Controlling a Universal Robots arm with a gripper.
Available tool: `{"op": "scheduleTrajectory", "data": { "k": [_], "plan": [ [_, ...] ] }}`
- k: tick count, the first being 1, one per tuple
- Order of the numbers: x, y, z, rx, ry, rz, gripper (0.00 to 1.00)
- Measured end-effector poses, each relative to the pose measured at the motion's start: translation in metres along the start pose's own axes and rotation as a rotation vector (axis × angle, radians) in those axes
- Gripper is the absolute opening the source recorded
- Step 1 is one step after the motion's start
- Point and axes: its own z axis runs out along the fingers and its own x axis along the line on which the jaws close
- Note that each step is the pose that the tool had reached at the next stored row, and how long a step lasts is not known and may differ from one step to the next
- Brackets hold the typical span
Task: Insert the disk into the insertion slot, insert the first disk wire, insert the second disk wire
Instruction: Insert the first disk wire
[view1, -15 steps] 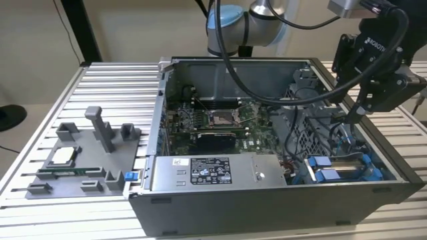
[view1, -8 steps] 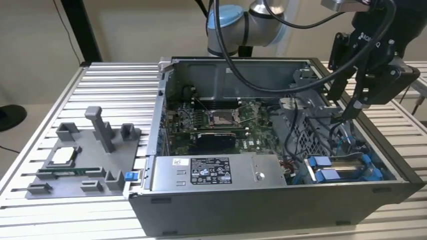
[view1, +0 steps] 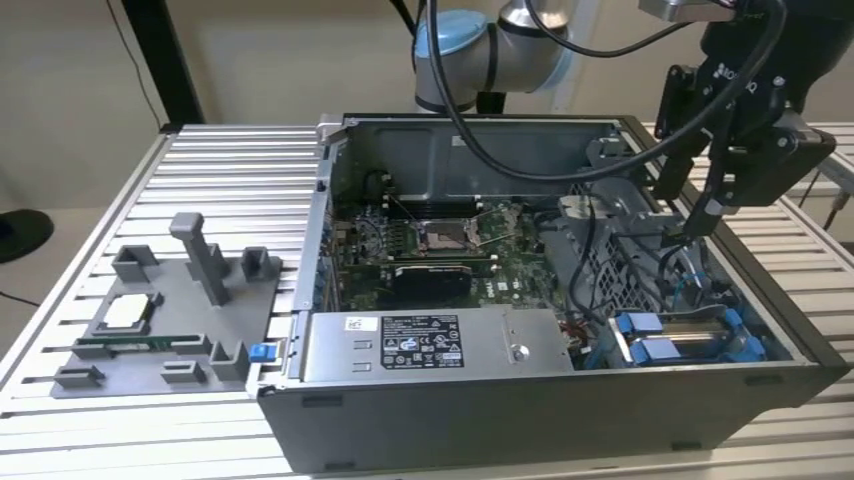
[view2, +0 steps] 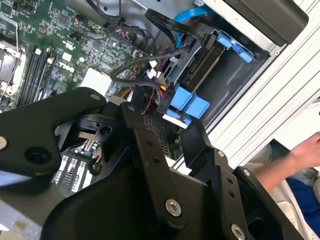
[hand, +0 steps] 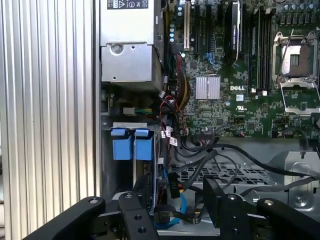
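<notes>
Grey power-supply box flanks the disk, seated in the insertion slot, blue tabs facing that box, long axis along the case's near wall; step one looks done. Beyond, the gripper hovers, jaws spread about a loose black connector; both wires seemingly unplugged.

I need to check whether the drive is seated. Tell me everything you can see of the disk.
The disk lies flat in the insertion slot, in the case corner at the exterior view's right, next to the grey power-supply box. Its body looks like silver metal, held in a bright blue plastic carrier with two blue tabs at one end. Black and blue cables run past its other end, where the tool hovers. Whether any cable is plugged in cannot be told.
</notes>
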Motion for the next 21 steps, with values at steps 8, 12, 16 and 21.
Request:
{"op": "scheduleTrajectory", "data": {
  "k": [8, 12, 16, 21],
  "plan": [
    [-0.0112, 0.0002, 0.0017, 0.0026, 0.0392, 0.001, 1.0],
    [-0.0067, 0.0, 0.0045, 0.0035, 0.0407, 0.001, 1.0],
    [-0.0026, -0.0003, 0.0111, 0.0056, 0.0399, -0.01, 1.0],
    [-0.0024, -0.0005, 0.0148, 0.0144, 0.0383, -0.062, 1.0]
  ]
}}
